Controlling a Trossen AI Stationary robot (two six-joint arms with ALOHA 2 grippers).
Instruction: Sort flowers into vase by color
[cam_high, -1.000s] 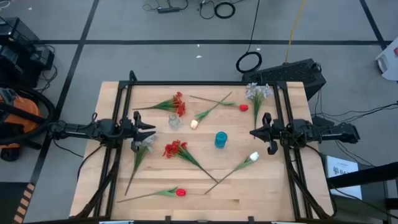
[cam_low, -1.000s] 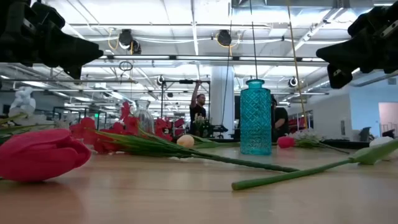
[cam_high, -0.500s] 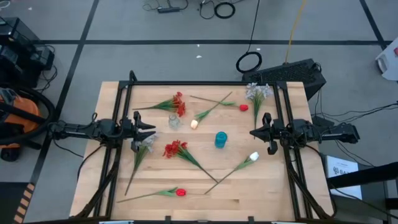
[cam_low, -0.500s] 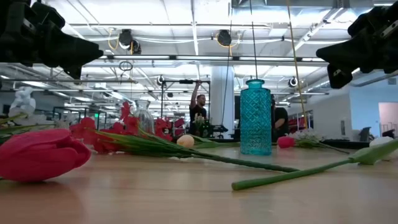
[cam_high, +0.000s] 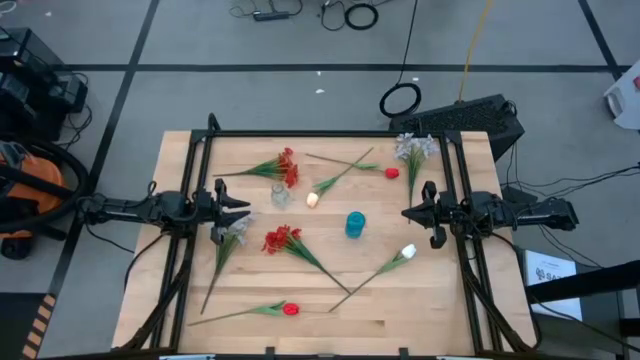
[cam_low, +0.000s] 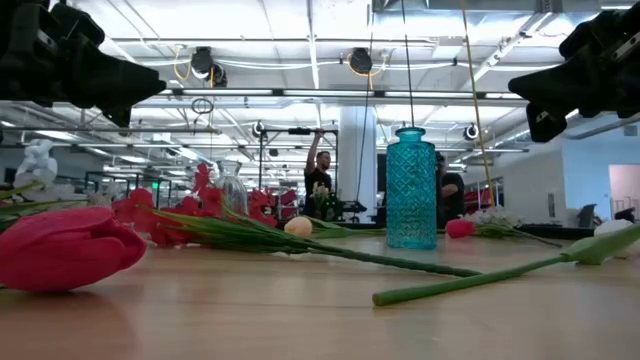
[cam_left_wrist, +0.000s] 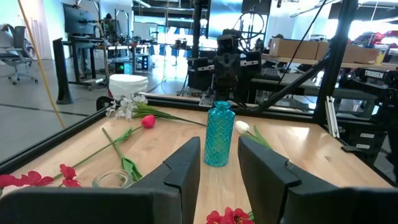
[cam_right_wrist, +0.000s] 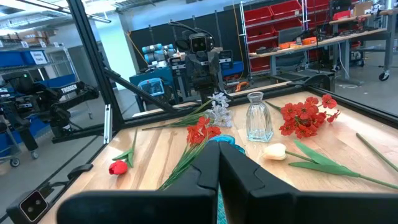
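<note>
From above, the teal vase (cam_high: 355, 224) stands upright near the middle of the tabletop (cam_high: 450, 300), with the left pincer (cam_high: 243, 207) well to one side of it and the right pincer (cam_high: 407, 215) nearer on the other side, and the flowers (cam_high: 283, 240) lie scattered flat all around it, beside a small clear vase (cam_high: 279, 195). At tabletop height, a red tulip (cam_low: 60, 249) lies far nearer the camera than the teal vase, a green stem (cam_low: 480, 278) runs in front of it, and a person (cam_low: 318, 175) stands in the room behind. In the left wrist view the left pincer hangs released with the teal vase showing through the gap between its fingers (cam_left_wrist: 184, 171), while in the right wrist view the right pincer is clenched, fingers (cam_right_wrist: 239, 168) together, facing the clear vase and red clusters (cam_right_wrist: 306, 116).
</note>
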